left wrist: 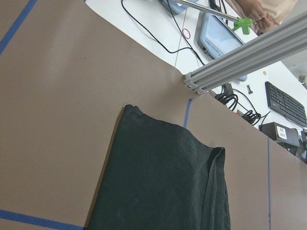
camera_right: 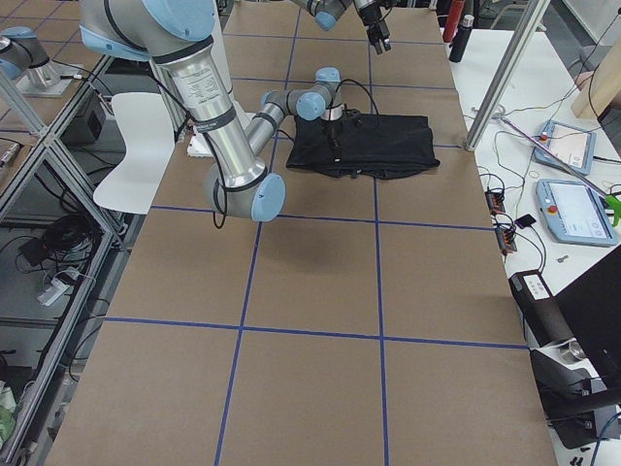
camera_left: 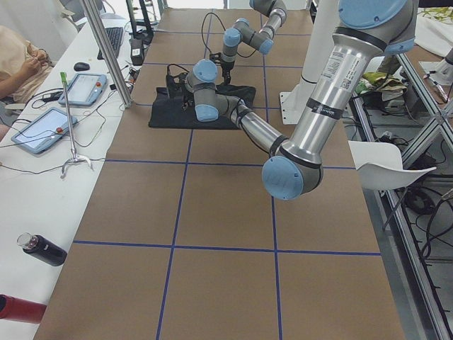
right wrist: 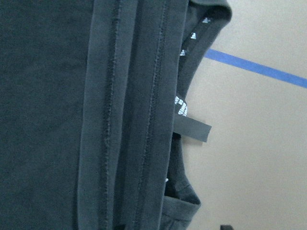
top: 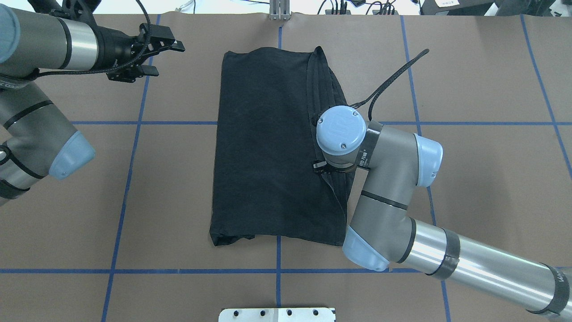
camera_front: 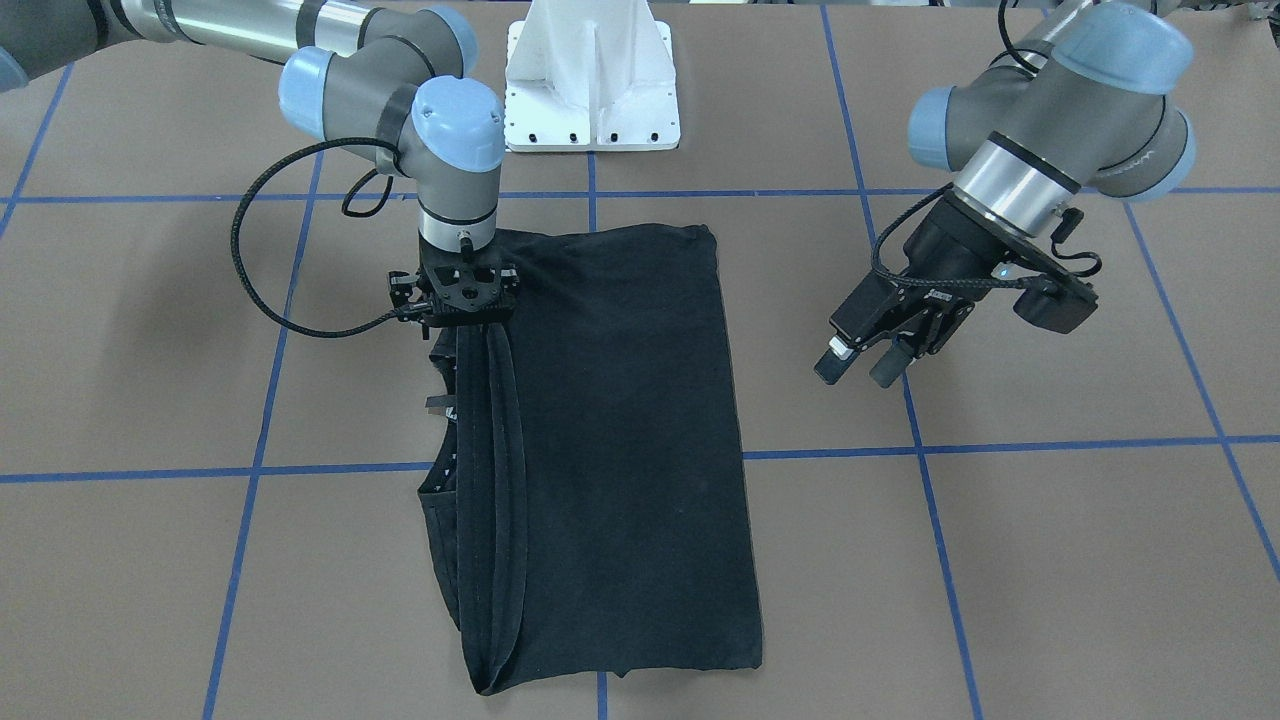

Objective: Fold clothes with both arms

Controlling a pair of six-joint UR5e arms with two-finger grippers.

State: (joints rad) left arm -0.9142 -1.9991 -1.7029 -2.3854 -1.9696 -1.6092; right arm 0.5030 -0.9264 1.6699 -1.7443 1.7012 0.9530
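The black T-shirt (camera_front: pixel 620 430) (top: pixel 263 147) lies folded into a tall rectangle on the brown table, print hidden. Its stacked hems (right wrist: pixel 129 120) run along the edge beside the collar tag (right wrist: pixel 192 129). My right gripper (camera_front: pixel 462 322) points straight down onto that hem edge, about midway along it. Its fingers are part open and do not hold the cloth. My left gripper (camera_front: pixel 857 366) (top: pixel 163 56) hangs open and empty above bare table, off to the shirt's other side. The left wrist view shows the shirt's far corner (left wrist: pixel 129 111).
The white pedestal base (camera_front: pixel 592 80) stands behind the shirt at the robot's edge. Blue tape lines (camera_front: pixel 1050 445) grid the table. An aluminium post (left wrist: pixel 240 57), tablets (camera_left: pixel 42 127), cables and a seated person line the bench beyond the far edge.
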